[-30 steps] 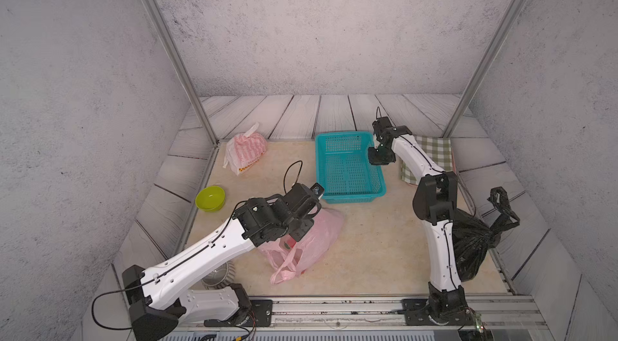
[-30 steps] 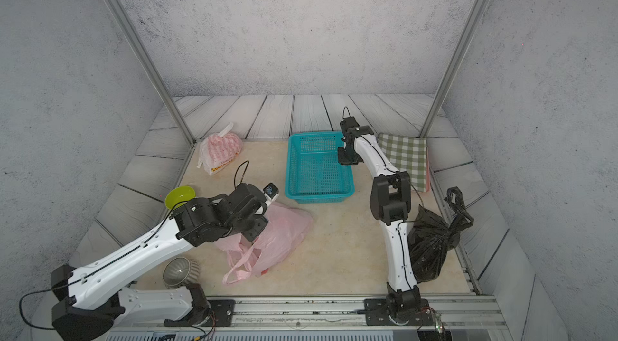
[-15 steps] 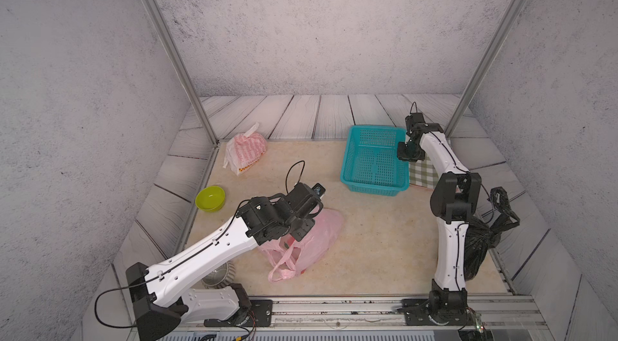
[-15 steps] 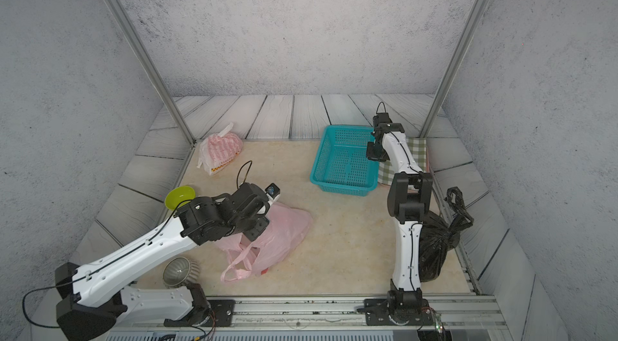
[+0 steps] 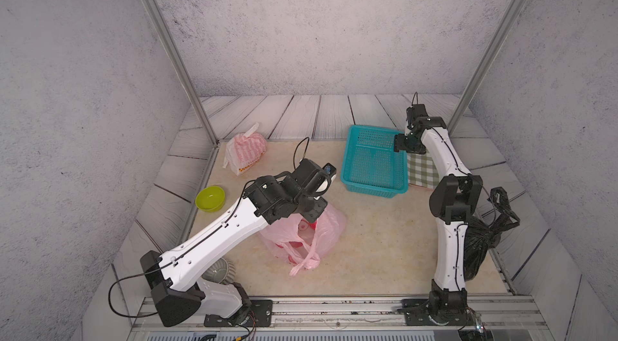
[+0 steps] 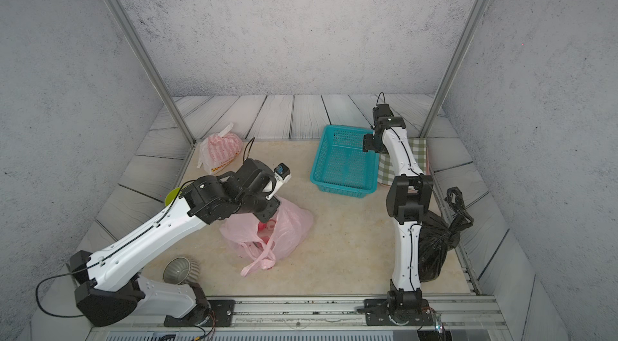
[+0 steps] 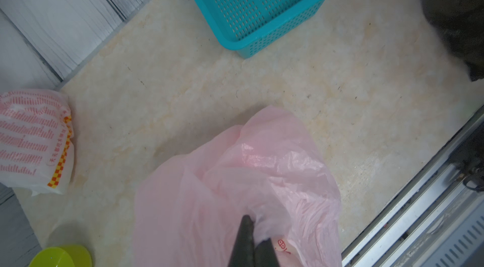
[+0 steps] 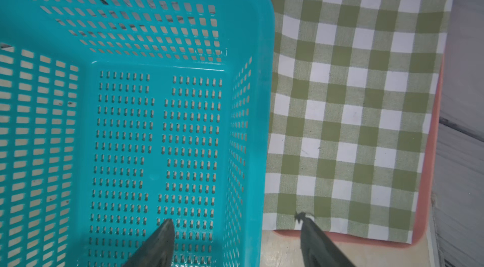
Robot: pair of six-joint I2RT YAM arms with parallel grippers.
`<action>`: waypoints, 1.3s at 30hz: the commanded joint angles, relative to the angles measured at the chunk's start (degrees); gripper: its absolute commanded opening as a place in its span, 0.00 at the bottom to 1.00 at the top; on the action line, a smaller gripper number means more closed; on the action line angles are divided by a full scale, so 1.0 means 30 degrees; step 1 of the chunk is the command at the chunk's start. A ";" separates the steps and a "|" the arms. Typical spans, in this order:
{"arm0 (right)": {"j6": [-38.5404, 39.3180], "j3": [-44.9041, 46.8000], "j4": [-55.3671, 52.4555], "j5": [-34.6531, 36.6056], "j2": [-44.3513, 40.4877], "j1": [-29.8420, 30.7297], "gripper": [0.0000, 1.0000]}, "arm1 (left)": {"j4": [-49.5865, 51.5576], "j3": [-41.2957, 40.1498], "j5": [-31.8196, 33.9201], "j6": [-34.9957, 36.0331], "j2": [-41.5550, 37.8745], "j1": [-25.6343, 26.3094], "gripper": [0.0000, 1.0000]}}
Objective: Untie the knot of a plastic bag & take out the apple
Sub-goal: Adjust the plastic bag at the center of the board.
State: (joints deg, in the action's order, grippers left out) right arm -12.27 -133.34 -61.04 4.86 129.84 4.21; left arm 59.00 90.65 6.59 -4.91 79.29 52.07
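Observation:
The pink plastic bag (image 5: 321,232) lies slumped on the beige floor at the centre front. Its twisted handles (image 5: 302,264) trail toward the front rail; I cannot tell if a knot holds them. My left gripper (image 7: 255,229) is shut on a pinch of the bag's film near its top, also seen in a top view (image 6: 267,219). Reddish patches show through the film, but the apple itself is hidden. My right gripper (image 8: 235,219) is open, its fingers straddling the right wall of the teal basket (image 8: 264,95) at the back right (image 5: 399,147).
The teal basket (image 5: 371,188) sits against a green checked cloth (image 5: 421,168). A red-printed white bag (image 5: 245,152) is at the back left, with a green bowl (image 5: 210,198) and a grey ribbed bowl (image 5: 219,269) along the left. A black bag (image 5: 481,245) is behind the right arm.
The right arm dragged the teal basket rightward up to the checked cloth, then its jaws opened off the basket wall. The left gripper kept its pinch on the pink bag.

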 commanded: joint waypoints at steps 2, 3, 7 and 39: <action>-0.0393 0.1934 0.0257 -0.0728 -0.4319 0.0449 0.77 | 0.1239 0.2797 0.0138 0.1208 0.1339 -0.0413 0.00; -0.0582 0.2869 0.0748 -0.1177 -0.5447 0.0671 0.77 | 0.1499 0.3279 0.0581 0.1522 0.1670 -0.0645 0.00; -0.0852 0.5312 0.1689 -0.1601 -0.8850 0.1895 0.76 | 0.2150 0.4329 0.2693 0.2464 0.2871 -0.2011 0.00; -0.0811 2.0066 0.1092 -0.4693 -2.4017 0.9642 0.74 | 0.0597 -0.0335 0.1682 -0.2852 0.2643 0.0626 0.00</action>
State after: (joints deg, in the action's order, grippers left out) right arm -14.48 -75.35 -56.10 -7.97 60.64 32.84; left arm 68.53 100.82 20.14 -5.76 93.82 50.74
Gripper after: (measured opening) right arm 0.738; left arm 0.044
